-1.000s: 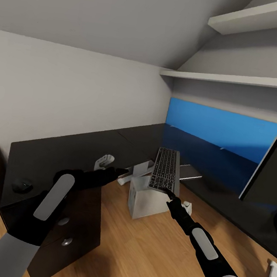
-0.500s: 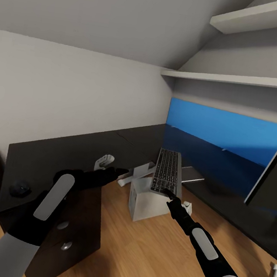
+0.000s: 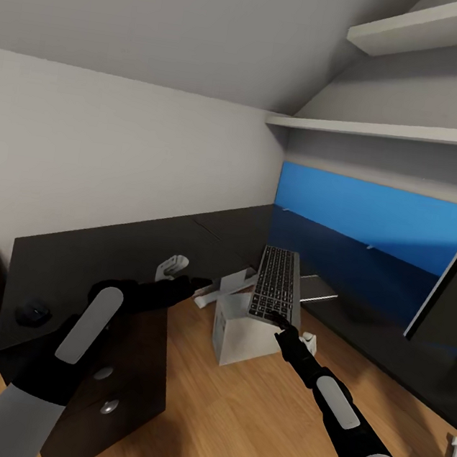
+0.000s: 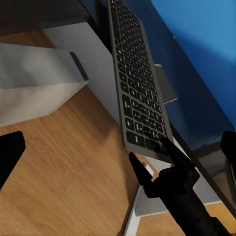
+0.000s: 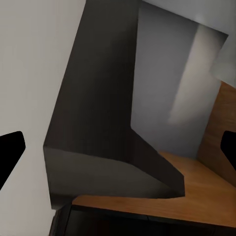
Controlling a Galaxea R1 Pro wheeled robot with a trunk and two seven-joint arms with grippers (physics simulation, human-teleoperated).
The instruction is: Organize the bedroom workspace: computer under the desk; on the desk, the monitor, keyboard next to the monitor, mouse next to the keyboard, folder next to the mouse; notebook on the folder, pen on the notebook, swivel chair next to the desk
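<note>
Two items sit on the matte black L-shaped desk (image 3: 132,244): small black mouse (image 3: 32,314), large dark monitor (image 3: 452,289). We judge the right gripper (image 3: 282,325) pinching the slim silver-framed keyboard (image 3: 277,283), airborne above the grey computer tower (image 3: 239,335); left gripper (image 3: 202,283) state unclear.

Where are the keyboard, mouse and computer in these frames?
keyboard (image 3: 276,284): head view, middle of the key field.
mouse (image 3: 33,314): head view, top of its rounded body, on the desk near the left edge.
computer (image 3: 241,335): head view, its pale side panel, on the floor below the keyboard.
</note>
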